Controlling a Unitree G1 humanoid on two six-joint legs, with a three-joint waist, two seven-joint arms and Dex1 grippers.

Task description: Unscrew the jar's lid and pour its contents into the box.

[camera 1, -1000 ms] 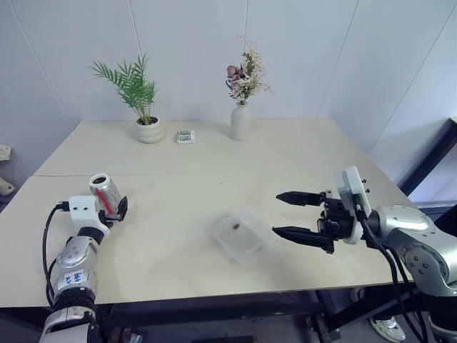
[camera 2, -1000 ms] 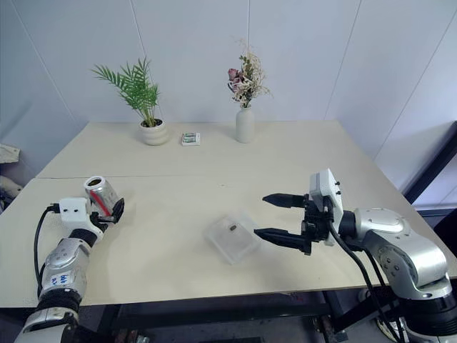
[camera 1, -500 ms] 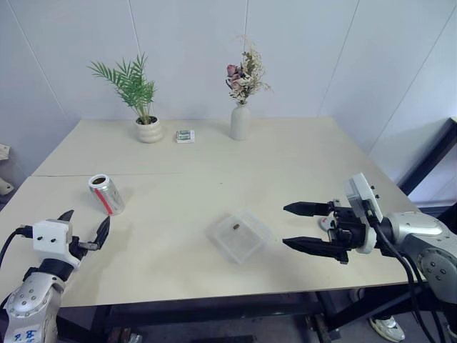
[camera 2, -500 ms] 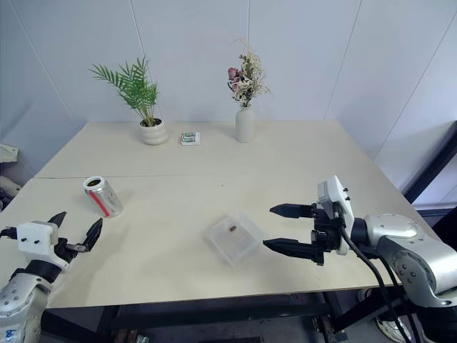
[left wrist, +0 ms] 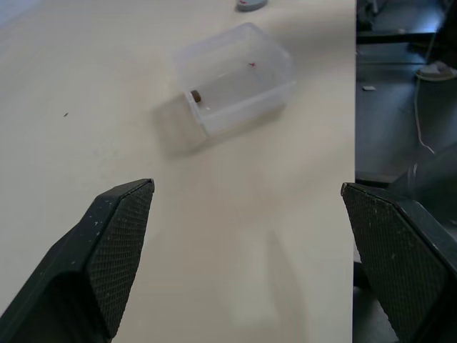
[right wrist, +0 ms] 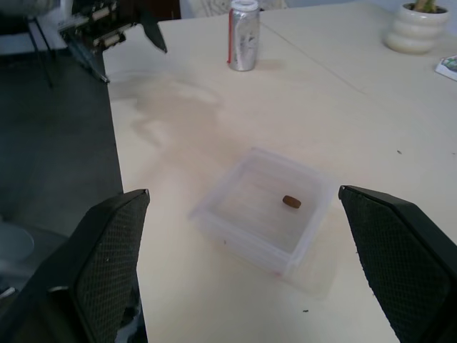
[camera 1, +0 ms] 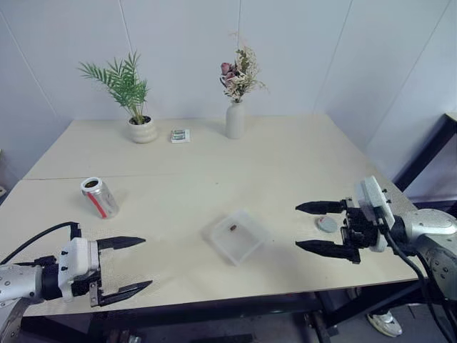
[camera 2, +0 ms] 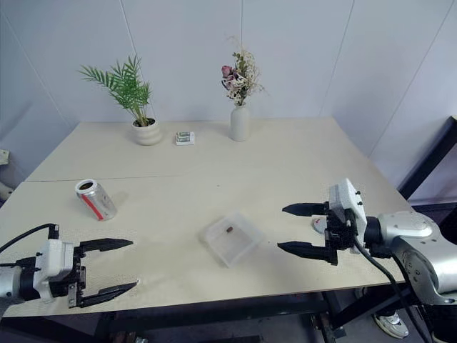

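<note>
The jar stands upright and lidless at the left of the table, a red mark on its side. The clear box lies mid-table near the front edge, with the small brown contents inside it. The grey lid lies flat on the table to the right of the box. My left gripper hovers open over the front edge, pointing right toward the box, well apart from the jar. My right gripper is open and empty, pointing left at the box, with the lid just behind its fingers.
A potted palm, a small patterned packet and a white vase of flowers line the far side of the table. There is bare tabletop between the jar and the box.
My left gripper let go of the jar, drew back to the front edge and swung round to point right. The jar stays standing. My right gripper drifted slightly right.
</note>
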